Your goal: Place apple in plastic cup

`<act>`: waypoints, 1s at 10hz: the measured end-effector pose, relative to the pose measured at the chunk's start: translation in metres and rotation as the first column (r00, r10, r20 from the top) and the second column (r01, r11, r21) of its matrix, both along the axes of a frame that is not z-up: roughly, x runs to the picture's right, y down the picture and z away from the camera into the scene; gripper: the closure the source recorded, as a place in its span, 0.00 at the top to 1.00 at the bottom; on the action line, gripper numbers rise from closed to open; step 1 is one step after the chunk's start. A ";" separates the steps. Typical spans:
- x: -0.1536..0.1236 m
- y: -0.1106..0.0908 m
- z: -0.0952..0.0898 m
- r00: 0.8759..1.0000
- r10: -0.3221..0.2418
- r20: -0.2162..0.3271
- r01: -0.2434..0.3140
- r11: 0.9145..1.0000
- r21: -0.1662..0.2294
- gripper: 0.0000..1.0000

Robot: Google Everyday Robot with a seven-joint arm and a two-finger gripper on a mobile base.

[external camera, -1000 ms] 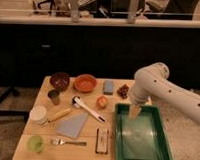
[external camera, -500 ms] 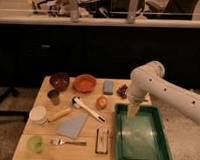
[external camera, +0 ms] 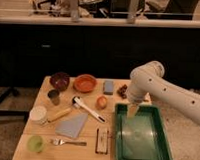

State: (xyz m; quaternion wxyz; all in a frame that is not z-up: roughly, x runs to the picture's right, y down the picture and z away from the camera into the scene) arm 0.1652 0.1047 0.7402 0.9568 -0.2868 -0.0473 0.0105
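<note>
The apple (external camera: 101,102), small and orange-red, lies on the wooden table (external camera: 85,155) near its middle, just left of the green tray (external camera: 159,147). A small light green plastic cup (external camera: 35,143) stands at the table's front left corner. My gripper (external camera: 133,112) points down from the white arm (external camera: 146,79) over the tray's back left corner, about a hand's width right of the apple and apart from it. It holds nothing that I can see.
An orange bowl (external camera: 85,83), a dark bowl (external camera: 60,81), a grey sponge (external camera: 108,87) and a dark grape cluster (external camera: 123,90) line the back. A dark cup (external camera: 53,96), white container (external camera: 38,114), white-handled utensil (external camera: 87,109), grey cloth (external camera: 71,126), fork (external camera: 68,142) and black item (external camera: 102,140) lie around.
The arm and gripper have shifted a little to the left, toward the apple. The things on the table have not moved.
</note>
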 end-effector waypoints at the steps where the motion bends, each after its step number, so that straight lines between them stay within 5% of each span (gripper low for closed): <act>1: 0.000 0.000 0.000 1.000 0.000 0.001 0.000 1.000 0.001 0.80; 5: -0.007 -0.005 0.014 0.991 0.071 0.111 -0.066 0.997 -0.041 0.80; 10: -0.022 -0.009 0.031 0.970 0.159 0.184 -0.147 0.986 -0.077 0.80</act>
